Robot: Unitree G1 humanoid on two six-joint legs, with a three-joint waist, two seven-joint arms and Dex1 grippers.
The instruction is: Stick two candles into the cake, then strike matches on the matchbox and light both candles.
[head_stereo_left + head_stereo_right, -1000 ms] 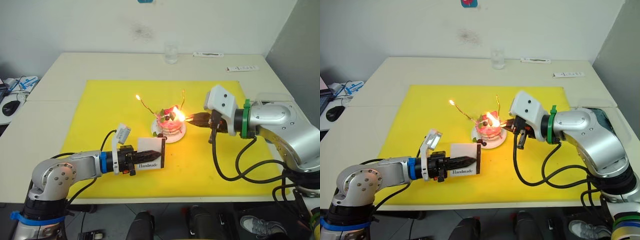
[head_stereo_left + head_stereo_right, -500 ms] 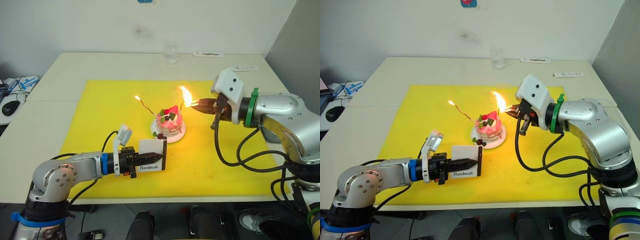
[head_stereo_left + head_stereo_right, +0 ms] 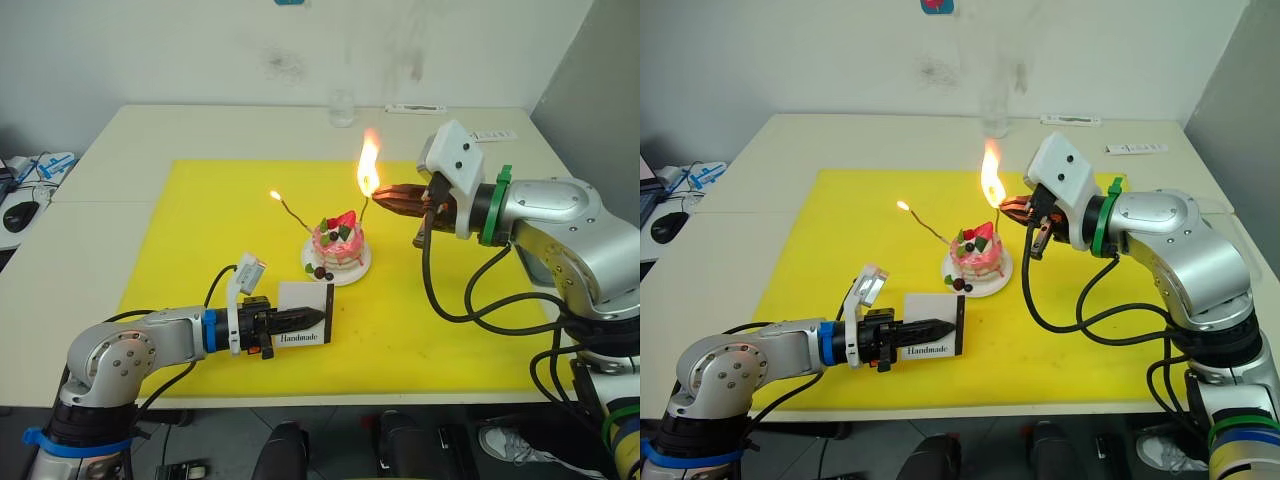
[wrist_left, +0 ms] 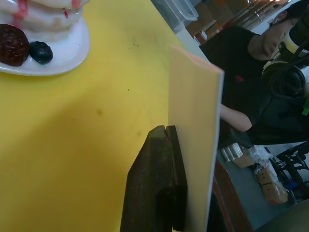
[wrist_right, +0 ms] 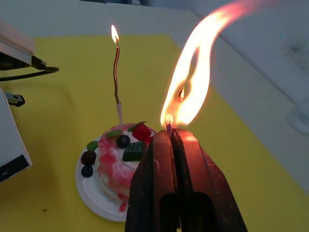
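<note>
The pink cake [image 3: 338, 245] sits on its white plate [image 3: 352, 272] at the middle of the yellow mat. One candle [image 3: 291, 213] leans left out of the cake, and a small flame burns at its tip. The second candle [image 3: 364, 206] rises from the cake's right side. My right gripper [image 3: 378, 195] is shut on a burning match [image 5: 168, 126] at that candle's tip, where a tall flame [image 3: 368, 160] hides whether the candle itself burns. Near the mat's front, my left gripper [image 3: 318, 316] is shut on the white matchbox [image 3: 300, 295], holding it upright in front of the cake.
A yellow mat [image 3: 200, 230] covers the table's middle. A clear glass [image 3: 342, 107] and two flat white items [image 3: 416, 108] [image 3: 490, 136] lie at the back. A mouse [image 3: 20, 213] lies far left. In the left wrist view, a person [image 4: 241, 63] sits beyond the table.
My right gripper rose with the burning match from beside the cake's top to the second candle's tip, and the flame grew taller. The left gripper shifted slightly right with the matchbox.
</note>
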